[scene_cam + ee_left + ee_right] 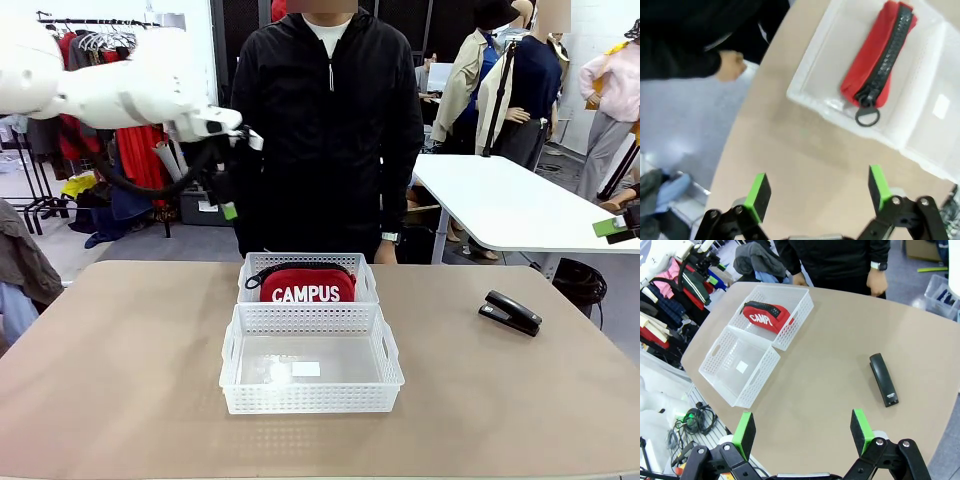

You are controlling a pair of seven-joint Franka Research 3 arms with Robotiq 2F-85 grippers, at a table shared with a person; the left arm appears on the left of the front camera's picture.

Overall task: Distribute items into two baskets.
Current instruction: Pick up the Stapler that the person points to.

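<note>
Left tool (228,203): mine, jaws spread wide and holding nothing. It hangs high above the worktop (130,350), off the far left corner of the baskets.
Left tool, own view (817,189): green pads (759,190) apart, bare worktop between them.
Right tool (802,432): mine, jaws also spread wide and empty, well above the worktop's near edge.
Red CAMPUS zip pouch (307,285): lies in the far basket (300,257), lettering facing my side. From my left tool it sits ahead and over toward the right-hand finger (875,55), black zip up, ring pull at the end nearer the tool. From my right tool it is far ahead, beyond the left-hand finger (765,316).
Far basket: walls touch the near basket's (815,102) (794,324).
Near basket (310,397): holds only a small white label (306,369) on its floor. It lies ahead of my right tool's left-hand finger (762,376).
Black stapler (510,313): flat on the worktop, well apart from both baskets. It is ahead of my right tool, just past the right-hand finger (883,379).
Person: stands at the far edge behind the baskets, one hand (730,66) hanging at the worktop's rim.
</note>
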